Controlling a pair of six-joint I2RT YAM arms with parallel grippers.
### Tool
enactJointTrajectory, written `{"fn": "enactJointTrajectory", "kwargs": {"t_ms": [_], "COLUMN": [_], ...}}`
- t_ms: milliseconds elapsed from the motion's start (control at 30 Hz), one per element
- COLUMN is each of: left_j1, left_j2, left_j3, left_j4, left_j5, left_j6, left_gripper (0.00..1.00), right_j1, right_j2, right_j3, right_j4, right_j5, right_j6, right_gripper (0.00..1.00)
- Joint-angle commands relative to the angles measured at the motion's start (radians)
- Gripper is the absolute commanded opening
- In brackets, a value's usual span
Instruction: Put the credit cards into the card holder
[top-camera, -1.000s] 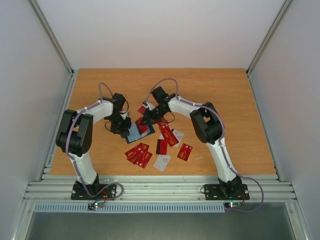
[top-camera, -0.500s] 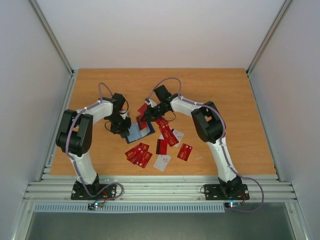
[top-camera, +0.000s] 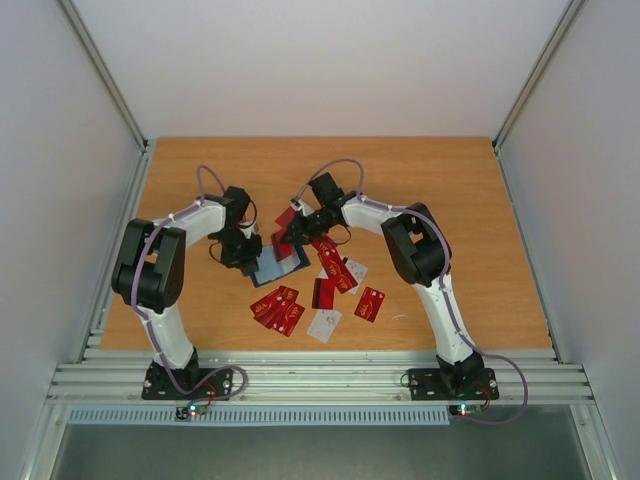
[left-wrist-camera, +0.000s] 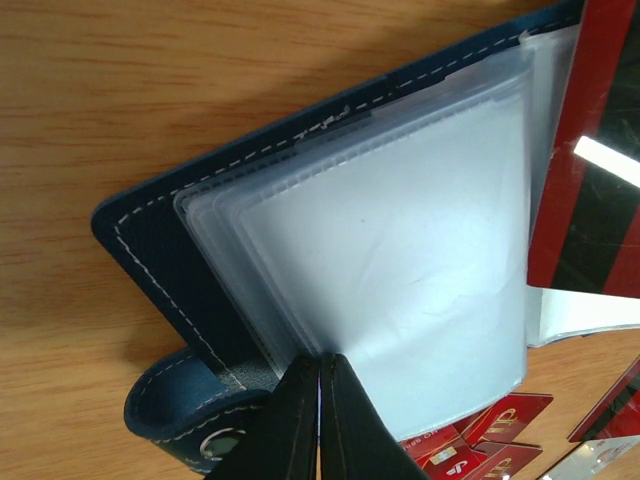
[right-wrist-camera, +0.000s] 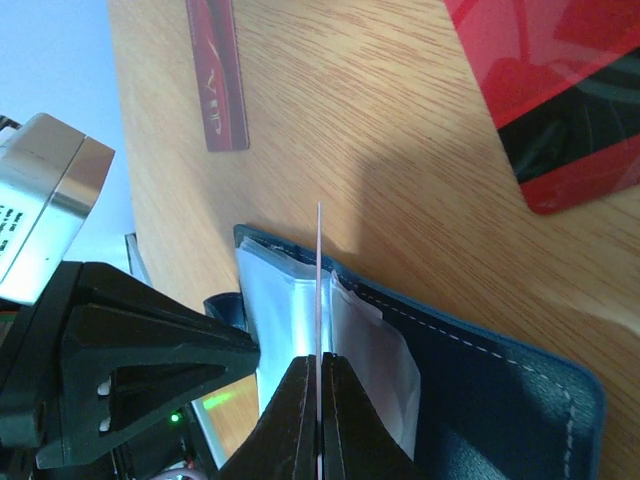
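Last second: right gripper has nudged to the right over the open navy-blue stitched card holder; left gripper hasn't moved. Right is clamped on a thin red plastic card, edge-on, tip at the clear plastic sleeves, not in yet. Left is pinched tight on the sleeve stack's edge, pinning it. Looks like alignment for insertion. Loose red and white cards lie on the wooden table, just nearer than the holder. White panel walls on three sides.
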Motion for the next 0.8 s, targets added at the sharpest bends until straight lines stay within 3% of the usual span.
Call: {"fn": "enactJointTrajectory", "kwargs": {"t_ms": [0, 767], "left_j1": [0.000, 0.000], "left_j2": [0.038, 0.031], "left_j3": [-0.024, -0.042], "left_j4": [0.015, 0.028], "left_j5": [-0.018, -0.016], "left_j6": [0.009, 0.006], "left_gripper": [0.04, 0.04], "right_j1": [0.001, 0.002], "right_j2": [0.012, -0.029], "right_j3": [-0.027, -0.123], "right_j4": [0.066, 0.188], "right_j5": [-0.045, -0.112], "right_j6": [0.040, 0.159], "right_gripper": [0.01, 0.01]}}
